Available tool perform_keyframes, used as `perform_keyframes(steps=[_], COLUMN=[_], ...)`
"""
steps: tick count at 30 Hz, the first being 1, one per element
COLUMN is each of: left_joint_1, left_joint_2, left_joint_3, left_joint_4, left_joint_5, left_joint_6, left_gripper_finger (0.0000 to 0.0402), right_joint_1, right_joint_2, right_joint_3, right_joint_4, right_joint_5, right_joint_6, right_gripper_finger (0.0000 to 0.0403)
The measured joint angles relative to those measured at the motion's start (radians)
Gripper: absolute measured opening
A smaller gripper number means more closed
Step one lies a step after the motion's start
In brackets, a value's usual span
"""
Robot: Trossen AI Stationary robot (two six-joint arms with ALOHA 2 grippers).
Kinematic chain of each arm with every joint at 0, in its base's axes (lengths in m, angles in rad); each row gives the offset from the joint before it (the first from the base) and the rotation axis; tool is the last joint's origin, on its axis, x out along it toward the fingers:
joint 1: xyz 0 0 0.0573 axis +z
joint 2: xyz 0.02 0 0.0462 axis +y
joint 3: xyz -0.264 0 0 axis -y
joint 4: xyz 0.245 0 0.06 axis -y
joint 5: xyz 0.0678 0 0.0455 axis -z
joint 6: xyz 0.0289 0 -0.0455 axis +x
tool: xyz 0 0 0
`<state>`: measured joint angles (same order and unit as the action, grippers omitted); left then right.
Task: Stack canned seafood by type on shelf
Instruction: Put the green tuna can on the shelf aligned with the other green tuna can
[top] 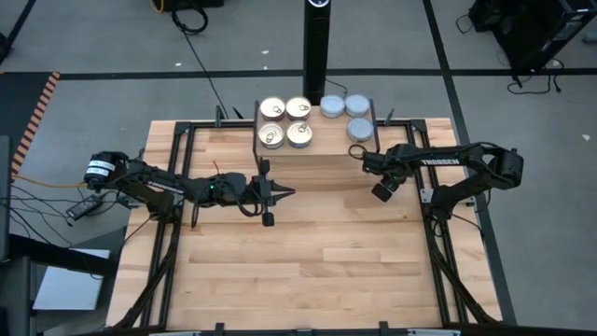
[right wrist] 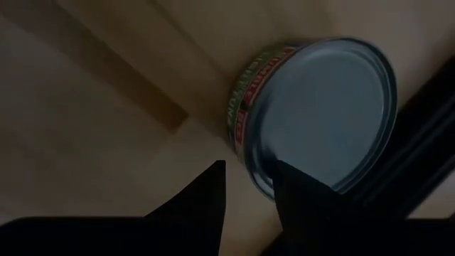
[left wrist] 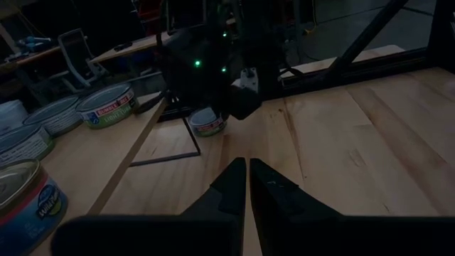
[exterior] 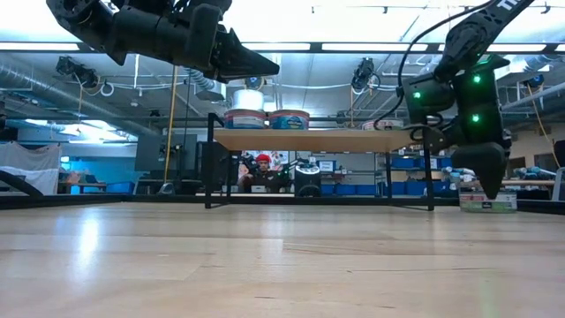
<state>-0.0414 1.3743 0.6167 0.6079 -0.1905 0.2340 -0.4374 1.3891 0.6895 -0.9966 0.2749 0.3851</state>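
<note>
Beside the shelf — fourth blue-grey tin (top: 358, 150) half-hidden

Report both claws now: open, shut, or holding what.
Left claw: shut, holding nothing, above the bare table.
Right claw: slightly open, empty, right by a blue-grey tin beside the shelf.

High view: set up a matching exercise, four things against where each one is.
Things:
1. gold tins
2. three grey tins
3. left gripper
4. right gripper

Places:
a. at the right front corner of the shelf
b. on the shelf's left half
c. on the shelf's right half
d. over the bare table, clear of the shelf

Pairs: 1-b, 2-c, 3-d, 4-a
</note>
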Motion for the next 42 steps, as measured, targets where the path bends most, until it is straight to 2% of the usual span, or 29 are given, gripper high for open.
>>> perform_keyframes(steps=[7,16,27,33,38,42], left_joint_1=[0.0,0.0,0.0,0.0,0.0,0.0], left_joint_2=[0.0,0.0,0.0,0.0,0.0,0.0], left_joint_3=[0.0,0.0,0.0,0.0,0.0,0.0], left_joint_4=[0.0,0.001,0.004,0.005,0.004,0.003], left_joint_5=[0.0,0.0,0.0,0.0,0.0,0.0], left_joint_6=[0.0,0.0,0.0,0.0,0.0,0.0], left_gripper_finger=[0.0025,0.0025,0.0025,0.0025,0.0025,0.0025], right_joint_1=[0.0,0.034,0.149,0.252,0.379,0.472], right_joint_2=[-0.001,-0.004,-0.053,-0.068,-0.068,-0.068], right_joint_3=[0.001,0.005,0.042,0.075,0.116,0.154], right_joint_4=[0.034,0.023,-0.018,-0.01,-0.016,-0.047], right_joint_5=[0.004,-0.076,-0.227,-0.312,-0.3,-0.195], right_joint_6=[-0.011,-0.038,0.031,0.066,0.105,0.137], right_gripper_finger=[0.0128,0.0125,0.0114,0.0114,0.0115,0.0124])
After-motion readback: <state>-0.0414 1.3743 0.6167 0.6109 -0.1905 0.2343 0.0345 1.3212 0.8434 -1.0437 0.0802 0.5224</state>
